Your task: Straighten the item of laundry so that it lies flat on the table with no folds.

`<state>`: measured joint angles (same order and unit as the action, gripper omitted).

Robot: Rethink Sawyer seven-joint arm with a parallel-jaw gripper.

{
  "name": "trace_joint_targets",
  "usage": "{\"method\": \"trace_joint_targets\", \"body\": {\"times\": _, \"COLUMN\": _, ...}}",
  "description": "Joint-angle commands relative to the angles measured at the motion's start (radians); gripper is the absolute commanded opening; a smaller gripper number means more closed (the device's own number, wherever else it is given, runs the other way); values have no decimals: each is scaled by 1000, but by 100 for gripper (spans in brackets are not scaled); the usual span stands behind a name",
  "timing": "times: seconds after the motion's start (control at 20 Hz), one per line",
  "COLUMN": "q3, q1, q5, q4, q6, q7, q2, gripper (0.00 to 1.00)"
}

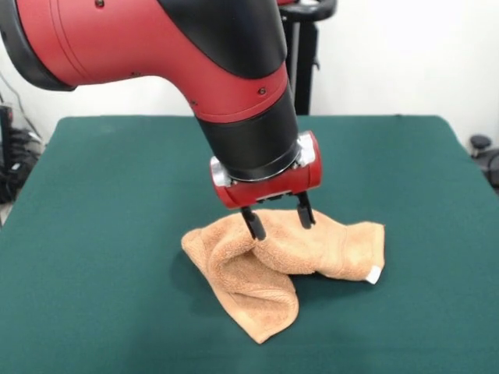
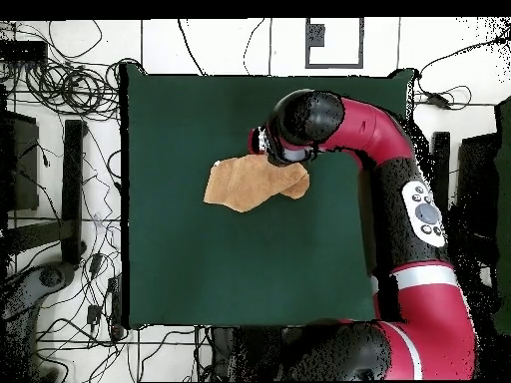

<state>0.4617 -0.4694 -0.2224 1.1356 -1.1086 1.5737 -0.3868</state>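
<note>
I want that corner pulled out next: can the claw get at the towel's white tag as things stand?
Probably yes. The white tag lies exposed at the towel's corner on the table, nothing covering it. The open claw sits at the bunched middle fold, beside it.

Floor (image 2: pixel 250 40): white tiles with dark seams, all round the green surface. Loose black cables (image 2: pixel 60 80) tangled at the overhead view's upper left; more cables (image 2: pixel 90 299) trail down the left side. Dark upright bar (image 2: pixel 73 185) left of them. Black-outlined square (image 2: pixel 334 42) on the tiles at top. Front view: white wall (image 1: pixel 405 54) behind, black stand (image 1: pixel 304 54) against it, dark gear (image 1: pixel 487 160) at right edge.
</note>
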Motion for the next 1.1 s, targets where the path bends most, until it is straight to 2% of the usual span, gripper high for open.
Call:
{"method": "trace_joint_targets", "body": {"times": 0.05, "q3": 112, "q1": 32, "q5": -27, "q4": -34, "q6": -69, "q7": -255, "q2": 110, "gripper": 100}}
{"method": "trace_joint_targets", "body": {"times": 0.6, "q3": 119, "q1": 29, "q5": -44, "q4": -21, "q6": -14, "q7": -248, "q2": 128, "gripper": 100}}
{"method": "trace_joint_targets", "body": {"times": 0.8, "q3": 127, "q1": 22, "q5": -50, "q4": -32, "q6": -32, "q7": -265, "q2": 129, "gripper": 100}}
{"method": "trace_joint_targets", "body": {"times": 1.1, "q3": 141, "q1": 2, "q5": -76, "q4": -31, "q6": 6, "q7": -299, "q2": 147, "gripper": 100}}
